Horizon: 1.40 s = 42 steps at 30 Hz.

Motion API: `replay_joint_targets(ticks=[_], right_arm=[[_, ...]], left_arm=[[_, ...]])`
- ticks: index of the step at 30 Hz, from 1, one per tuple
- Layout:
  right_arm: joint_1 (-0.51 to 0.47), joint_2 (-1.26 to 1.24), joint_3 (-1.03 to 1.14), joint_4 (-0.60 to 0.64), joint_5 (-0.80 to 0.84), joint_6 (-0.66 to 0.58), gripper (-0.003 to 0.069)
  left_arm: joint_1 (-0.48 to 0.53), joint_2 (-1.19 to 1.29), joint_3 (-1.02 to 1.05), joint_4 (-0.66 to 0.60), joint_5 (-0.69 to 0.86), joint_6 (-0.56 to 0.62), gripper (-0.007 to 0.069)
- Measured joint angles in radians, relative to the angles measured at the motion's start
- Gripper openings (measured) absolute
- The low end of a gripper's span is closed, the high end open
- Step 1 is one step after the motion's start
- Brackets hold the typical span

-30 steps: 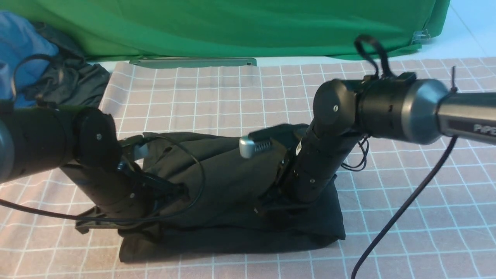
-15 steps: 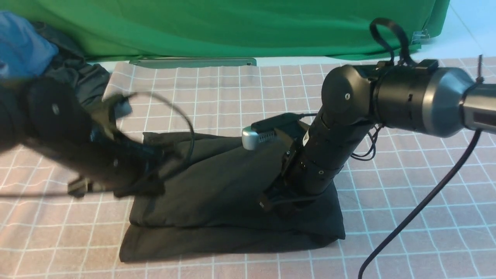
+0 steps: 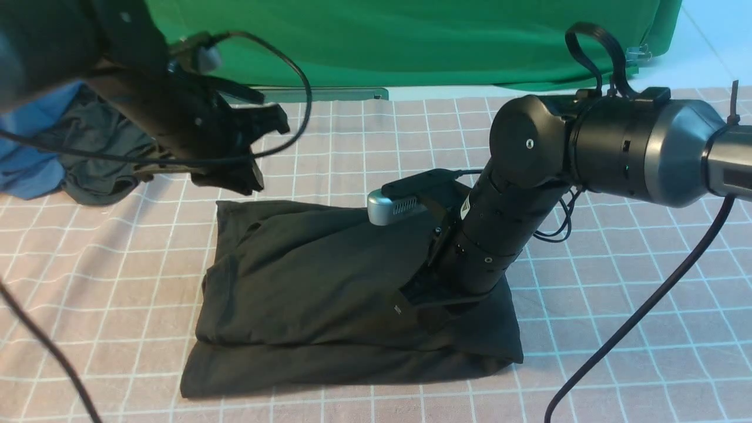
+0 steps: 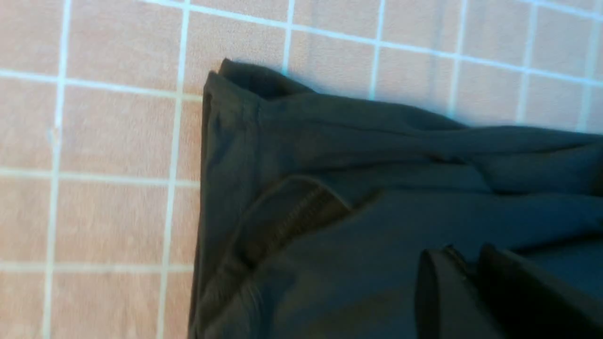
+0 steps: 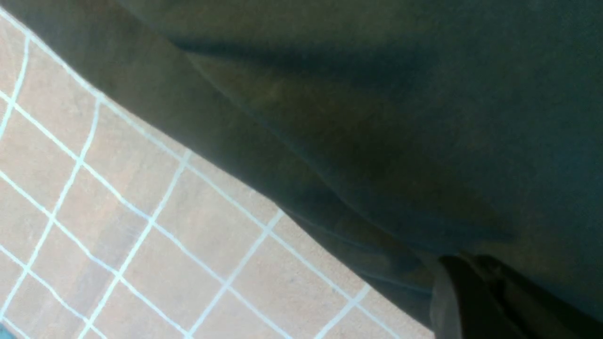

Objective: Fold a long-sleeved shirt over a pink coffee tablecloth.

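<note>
The surface is covered by a pink tablecloth [image 3: 364, 153] ruled with thin white lines into squares; it is seen spread flat to the near edge and both sides of the front view. On it a black shirt [image 3: 317, 294] is laid, folded into a thick, roughly rectangular bundle of layers, with its near edge stepped out beyond the upper layers. In the left wrist view a folded corner of the shirt [image 4: 330, 197] is shown flat against the tablecloth [image 4: 103, 141]. At the far left edge a dark grey garment [image 3: 100, 153] and a blue garment [image 3: 29, 170] are heaped together. Behind the tablecloth a green cloth [image 3: 411, 41] is hung.
</note>
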Motion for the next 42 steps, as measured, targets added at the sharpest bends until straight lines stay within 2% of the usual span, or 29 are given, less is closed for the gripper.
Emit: replay_joint_targets(ticks=[4,6,8,11,14,18,26,28,31,37,42], right_arm=[[0.000,0.000,0.000,0.000,0.000,0.000,0.0037],[0.000,0.000,0.000,0.000,0.000,-0.001,0.0037],[0.000,0.000,0.000,0.000,0.000,-0.001,0.0037],[0.000,0.000,0.000,0.000,-0.002,-0.001,0.0037],[0.000,0.000,0.000,0.000,-0.008,-0.001,0.0037],[0.000,0.000,0.000,0.000,-0.015,-0.001,0.0037],[0.000,0.000,0.000,0.000,-0.023,-0.001,0.0037],[0.000,0.000,0.000,0.000,-0.023,-0.001,0.0037],[0.000,0.000,0.000,0.000,-0.023,-0.002,0.0038],[0.000,0.000,0.000,0.000,-0.023,-0.002,0.0038],[0.000,0.000,0.000,0.000,-0.023,-0.002,0.0038]], left_arm=[[0.000,0.076,-0.004,0.001,-0.033,0.053,0.0285],[0.000,0.090,-0.005,0.001,-0.042,0.066,0.0325],[0.000,0.120,-0.005,0.001,-0.060,0.092,0.0412],[0.000,0.140,-0.005,0.001,-0.065,0.108,0.0458],[0.000,0.156,-0.005,-0.001,-0.072,0.133,0.0464],[0.000,0.165,-0.005,-0.002,-0.074,0.151,0.0439],[0.000,0.166,-0.005,-0.051,-0.077,0.335,0.0230],[0.000,0.166,-0.005,-0.080,-0.068,0.365,0.0137],[0.000,0.166,-0.005,-0.101,-0.050,0.385,0.0046],[0.000,0.161,-0.005,-0.091,-0.044,0.370,0.0013],[0.000,0.104,-0.005,0.044,-0.076,0.205,0.0013]])
